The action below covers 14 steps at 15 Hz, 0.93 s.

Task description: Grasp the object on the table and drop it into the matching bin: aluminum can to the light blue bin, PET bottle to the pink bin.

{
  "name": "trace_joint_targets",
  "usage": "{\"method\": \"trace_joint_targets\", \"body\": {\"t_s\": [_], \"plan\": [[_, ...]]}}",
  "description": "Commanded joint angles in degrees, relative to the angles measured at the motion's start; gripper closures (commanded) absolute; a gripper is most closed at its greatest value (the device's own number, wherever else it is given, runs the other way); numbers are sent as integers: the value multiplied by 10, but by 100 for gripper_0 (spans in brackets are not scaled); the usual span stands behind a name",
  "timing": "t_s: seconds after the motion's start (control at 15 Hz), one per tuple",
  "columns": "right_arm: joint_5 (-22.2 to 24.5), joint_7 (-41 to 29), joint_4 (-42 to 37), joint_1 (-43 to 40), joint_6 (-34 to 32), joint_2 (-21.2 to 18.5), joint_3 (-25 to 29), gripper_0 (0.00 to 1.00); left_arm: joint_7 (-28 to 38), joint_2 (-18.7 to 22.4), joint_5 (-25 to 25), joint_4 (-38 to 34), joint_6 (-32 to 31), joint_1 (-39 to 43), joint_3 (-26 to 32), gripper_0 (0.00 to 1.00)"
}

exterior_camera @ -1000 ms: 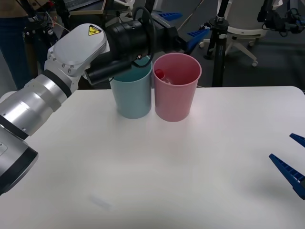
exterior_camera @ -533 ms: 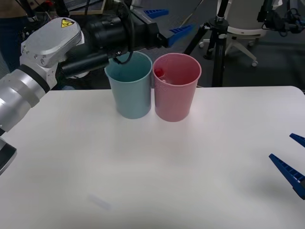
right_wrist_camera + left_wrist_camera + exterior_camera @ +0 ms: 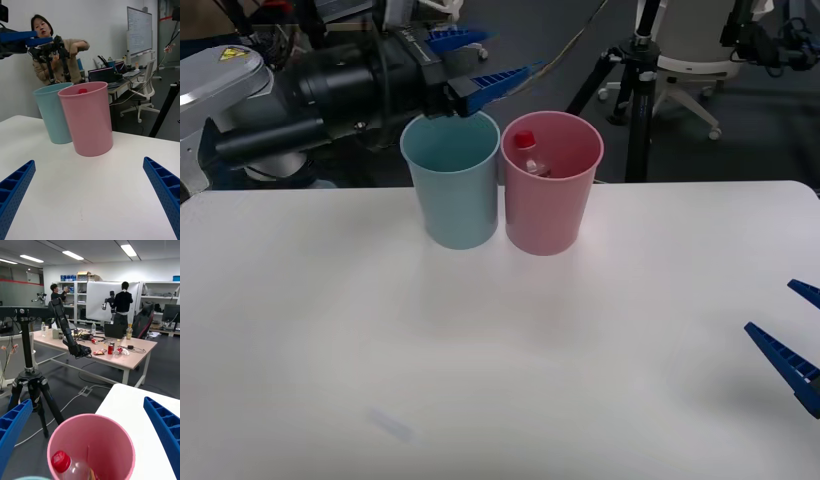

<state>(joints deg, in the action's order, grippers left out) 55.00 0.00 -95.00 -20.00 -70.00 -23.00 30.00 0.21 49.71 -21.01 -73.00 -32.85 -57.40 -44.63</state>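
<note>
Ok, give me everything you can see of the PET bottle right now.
The PET bottle is inside the pink bin, against the wall nearest the light blue bin, so the drop is done. It is small, of clear plastic with a red cap, which sits just below the rim. It leans, cap upward. Its label and base are hidden by the bin. No gripper touches it.

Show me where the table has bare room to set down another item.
Bare: the white table in front of the blue bin and pink bin, and its left side. Crowded: the back edge, where the bins touch, and the near right corner by the open right gripper.
</note>
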Motion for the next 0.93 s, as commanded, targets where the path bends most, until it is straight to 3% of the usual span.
{"method": "trace_joint_targets", "body": {"t_s": [0.07,0.4,0.67,0.93], "plan": [[0,0,0,0,0,0,0,0,3,39,14,-39,-5,39,22,0],[0,0,0,0,0,0,0,0,22,72,-42,-99,-26,160,137,0],[0,0,0,0,0,0,0,0,34,70,-106,-123,-78,262,246,0],[0,0,0,0,0,0,0,0,44,63,-149,-201,-85,396,355,0]]}}
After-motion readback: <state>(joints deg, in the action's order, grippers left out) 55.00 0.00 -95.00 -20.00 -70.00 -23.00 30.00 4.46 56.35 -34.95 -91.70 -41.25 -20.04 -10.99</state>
